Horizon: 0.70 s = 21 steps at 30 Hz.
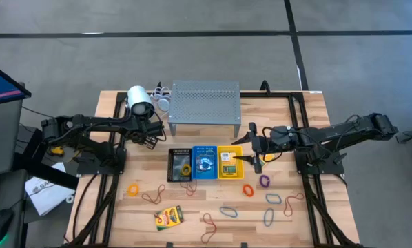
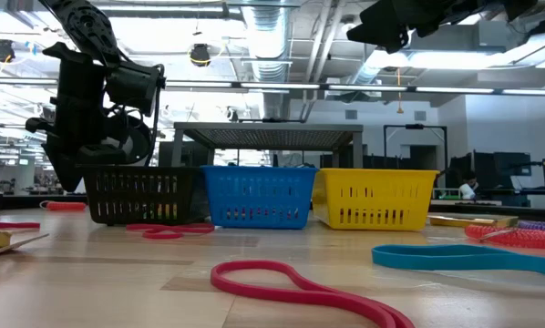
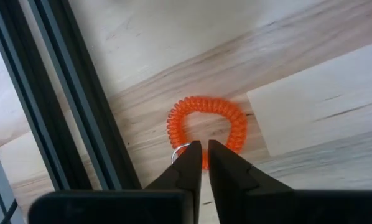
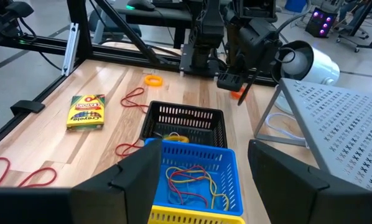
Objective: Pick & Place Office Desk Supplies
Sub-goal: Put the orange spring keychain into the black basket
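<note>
**High view.** Three small baskets stand in a row mid-worktop (image 1: 123, 220): the black basket (image 1: 180, 164), a blue basket (image 1: 205, 162) touching its side, and a yellow basket (image 1: 230, 162) beyond the blue one. The left gripper (image 1: 151, 136) hangs near the black basket's far left corner, between it and a white cylinder (image 1: 140, 100). The right gripper (image 1: 252, 148) is past the yellow basket, on the side away from the black one. A grey perforated shelf (image 1: 204, 100) stands behind the black basket. A crayon box (image 1: 169, 217) lies in front of the black basket, near the worktop's front edge. Loose bands lie in front of the baskets, among them an orange coil band (image 1: 133, 188) and a purple coil band (image 1: 264, 181).

**Low view.** The left arm (image 2: 99, 100) comes down behind the black basket (image 2: 140, 196). A red band (image 2: 300, 282) lies in the foreground, well in front of that basket.

**Left wrist view.** The left gripper (image 3: 202, 163) has its fingers pinched almost together on the near edge of an orange coil (image 3: 206, 127) over the bare wood. I cannot tell whether the coil is lifted.

**Right wrist view.** The right gripper (image 4: 204, 177) has its fingers spread wide with nothing between them, facing the blue basket (image 4: 229, 168), which holds thin bands. Beyond the black basket (image 4: 183, 118), the left gripper (image 4: 239, 92) shows something orange at its tip. The crayon box (image 4: 86, 111) lies well off to that basket's side.
</note>
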Motion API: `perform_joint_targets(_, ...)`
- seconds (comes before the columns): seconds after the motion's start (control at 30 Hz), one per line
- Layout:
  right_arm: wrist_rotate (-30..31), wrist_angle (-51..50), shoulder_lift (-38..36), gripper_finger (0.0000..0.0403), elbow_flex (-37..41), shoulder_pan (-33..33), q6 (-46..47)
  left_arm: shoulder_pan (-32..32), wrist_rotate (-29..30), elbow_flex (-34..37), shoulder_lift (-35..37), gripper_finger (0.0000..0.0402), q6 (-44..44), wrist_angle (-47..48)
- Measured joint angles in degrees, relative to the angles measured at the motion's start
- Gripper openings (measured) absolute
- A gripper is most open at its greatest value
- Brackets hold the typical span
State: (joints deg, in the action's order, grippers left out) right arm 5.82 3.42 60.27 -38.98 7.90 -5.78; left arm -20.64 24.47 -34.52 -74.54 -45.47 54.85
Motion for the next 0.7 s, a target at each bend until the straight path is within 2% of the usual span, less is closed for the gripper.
perform_joint_targets(0.53, 0.0, 0.0, 0.0, 0.0234, 0.0, 0.0, -0.2, 0.0, -0.8, 3.9, 0.0, 0.0012, -0.2, -3.5)
perform_joint_targets(0.7, 0.0, 0.0, 0.0, 0.0234, 0.0, 0.0, -0.2, 0.0, -0.9, 4.7, 0.0, 0.0012, 0.0, -7.1)
